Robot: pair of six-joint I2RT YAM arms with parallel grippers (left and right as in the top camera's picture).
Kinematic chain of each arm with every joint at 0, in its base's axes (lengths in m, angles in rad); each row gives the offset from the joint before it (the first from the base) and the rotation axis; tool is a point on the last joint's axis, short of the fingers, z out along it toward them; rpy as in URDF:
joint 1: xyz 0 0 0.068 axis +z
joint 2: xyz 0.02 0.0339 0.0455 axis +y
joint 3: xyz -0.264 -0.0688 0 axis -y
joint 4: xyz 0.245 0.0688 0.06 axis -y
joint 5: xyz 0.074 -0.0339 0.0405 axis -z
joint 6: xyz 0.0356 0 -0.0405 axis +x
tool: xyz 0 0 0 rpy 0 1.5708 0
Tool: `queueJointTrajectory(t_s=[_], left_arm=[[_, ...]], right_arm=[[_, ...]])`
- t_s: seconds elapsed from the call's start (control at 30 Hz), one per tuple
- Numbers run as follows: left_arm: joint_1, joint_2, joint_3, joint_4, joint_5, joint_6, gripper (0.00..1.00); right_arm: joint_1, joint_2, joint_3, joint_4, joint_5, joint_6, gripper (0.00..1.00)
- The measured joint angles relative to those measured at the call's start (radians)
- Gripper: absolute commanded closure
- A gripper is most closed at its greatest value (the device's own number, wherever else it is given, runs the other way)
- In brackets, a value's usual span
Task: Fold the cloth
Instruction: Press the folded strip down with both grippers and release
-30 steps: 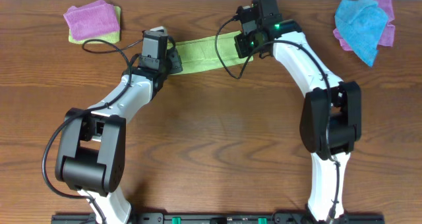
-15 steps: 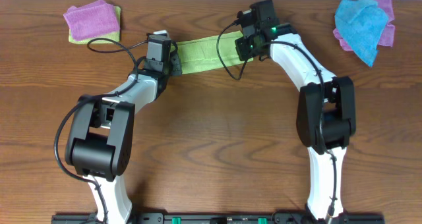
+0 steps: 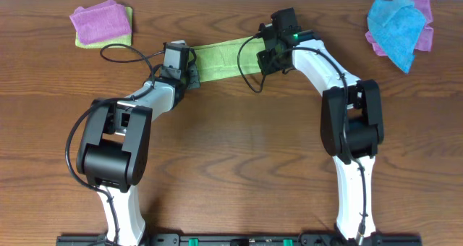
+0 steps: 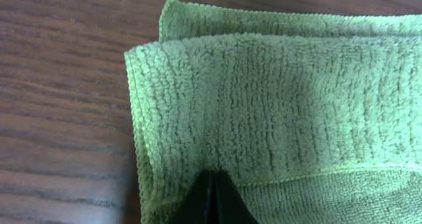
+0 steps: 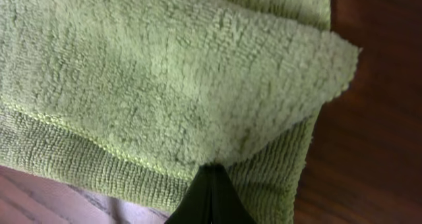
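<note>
The lime yellow-green cloth (image 3: 226, 60) lies stretched as a narrow band at the far middle of the table, between my two grippers. My left gripper (image 3: 189, 69) is shut on the cloth's left end; in the left wrist view the fingertips (image 4: 212, 179) pinch a folded top layer of the cloth (image 4: 277, 112). My right gripper (image 3: 265, 58) is shut on the cloth's right end; in the right wrist view the fingertips (image 5: 211, 171) pinch a folded-over corner of the cloth (image 5: 165, 85).
A purple cloth on a pale green cloth (image 3: 101, 23) lies at the far left. A bright blue cloth on a purple one (image 3: 399, 27) lies at the far right. The wooden table (image 3: 231, 159) spreads toward the front.
Both grippers have moved down toward the table, lowering the cloth's held edge over the band. The band looks about as wide as before.
</note>
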Motion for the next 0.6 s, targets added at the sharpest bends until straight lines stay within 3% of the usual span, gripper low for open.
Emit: queueJointTrajectory(t_s=[0.6], left_arm=[[0.0,-0.023,0.045,-0.216,0.055,0.006,0.94]], right_arm=[[0.0,0.0,0.03,-0.191,-0.011,0.007,0.99]])
